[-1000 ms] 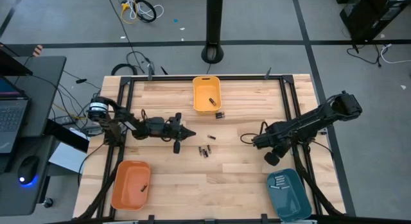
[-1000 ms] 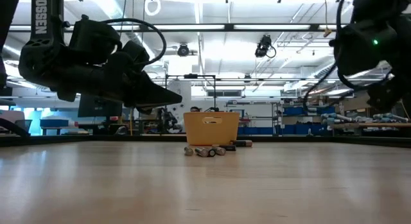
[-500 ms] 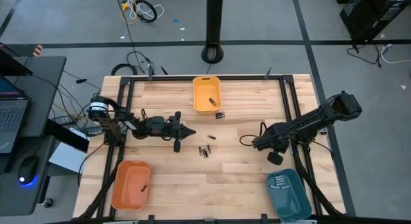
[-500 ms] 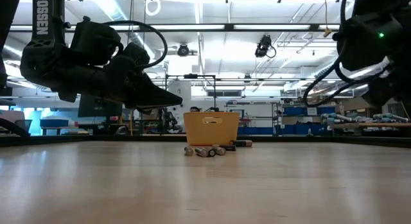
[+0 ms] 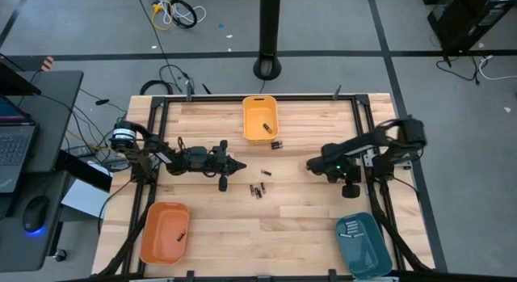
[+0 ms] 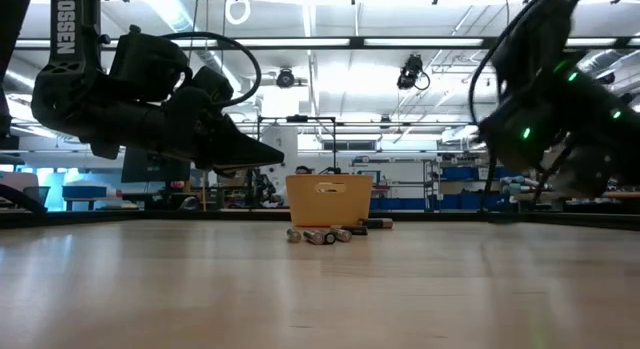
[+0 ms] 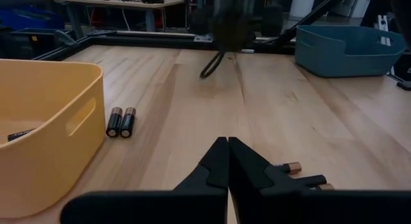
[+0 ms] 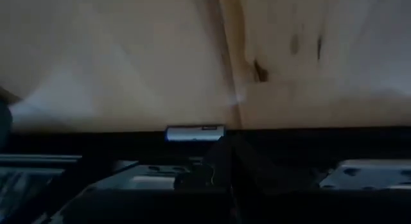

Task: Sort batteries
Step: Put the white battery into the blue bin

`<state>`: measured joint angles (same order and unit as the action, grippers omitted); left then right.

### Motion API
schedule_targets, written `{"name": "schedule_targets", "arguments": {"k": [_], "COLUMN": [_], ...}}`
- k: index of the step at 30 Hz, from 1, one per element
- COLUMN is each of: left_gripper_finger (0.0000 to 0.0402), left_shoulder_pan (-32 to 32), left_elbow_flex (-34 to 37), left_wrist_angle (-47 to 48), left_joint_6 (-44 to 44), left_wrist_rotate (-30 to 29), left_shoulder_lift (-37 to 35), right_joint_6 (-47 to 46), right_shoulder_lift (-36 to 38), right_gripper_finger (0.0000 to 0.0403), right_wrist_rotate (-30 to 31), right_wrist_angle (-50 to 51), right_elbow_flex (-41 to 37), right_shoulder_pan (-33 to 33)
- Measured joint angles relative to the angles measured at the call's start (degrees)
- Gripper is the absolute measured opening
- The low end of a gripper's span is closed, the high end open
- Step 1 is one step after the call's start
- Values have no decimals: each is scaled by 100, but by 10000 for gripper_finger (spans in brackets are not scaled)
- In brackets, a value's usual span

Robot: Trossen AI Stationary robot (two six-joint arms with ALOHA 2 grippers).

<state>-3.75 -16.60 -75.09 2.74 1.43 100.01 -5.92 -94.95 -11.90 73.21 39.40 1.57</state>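
Note:
Several tiny batteries lie loose in the middle of the table, one more just beyond them, and a dark pair lies beside the yellow bin. My left gripper is shut and hangs above the table left of the loose batteries, pointing right; in its wrist view its tip stands in front of two batteries. My right gripper points left from the table's right side, raised off the wood; its fingers look shut. A small pale silvery bar shows at their tips. My right gripper has a small pale silvery bar lying level at its fingertips in the blurred wrist view. I cannot tell whether this is a battery or whether the fingers touch it. My left gripper touches nothing.
The yellow bin at the far edge holds one battery. An orange bin at the near left holds a dark one. A blue bin at the near right holds several pale ones. Bare wood lies between the bins.
My right arm has swung from beside the blue bin toward the table's far edge and slightly left, its elbow folding in over the right edge of the table. The left arm and the batteries have stayed where they were.

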Motion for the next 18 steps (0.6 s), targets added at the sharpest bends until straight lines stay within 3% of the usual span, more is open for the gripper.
{"name": "schedule_targets", "arguments": {"k": [7, 18], "left_gripper_finger": [8, 8], "left_shoulder_pan": [0, 2], "left_elbow_flex": [0, 0], "left_wrist_angle": [31, 48], "left_joint_6": [-17, -83], "left_wrist_rotate": [2, 4], "left_shoulder_lift": [0, 0], "right_joint_6": [202, 310], "right_shoulder_lift": [-1196, -1818], "right_gripper_finger": [10, 10], "right_wrist_rotate": [-13, -463], "right_wrist_angle": [11, 311], "right_elbow_flex": [194, 134], "right_shoulder_pan": [304, 413]}}
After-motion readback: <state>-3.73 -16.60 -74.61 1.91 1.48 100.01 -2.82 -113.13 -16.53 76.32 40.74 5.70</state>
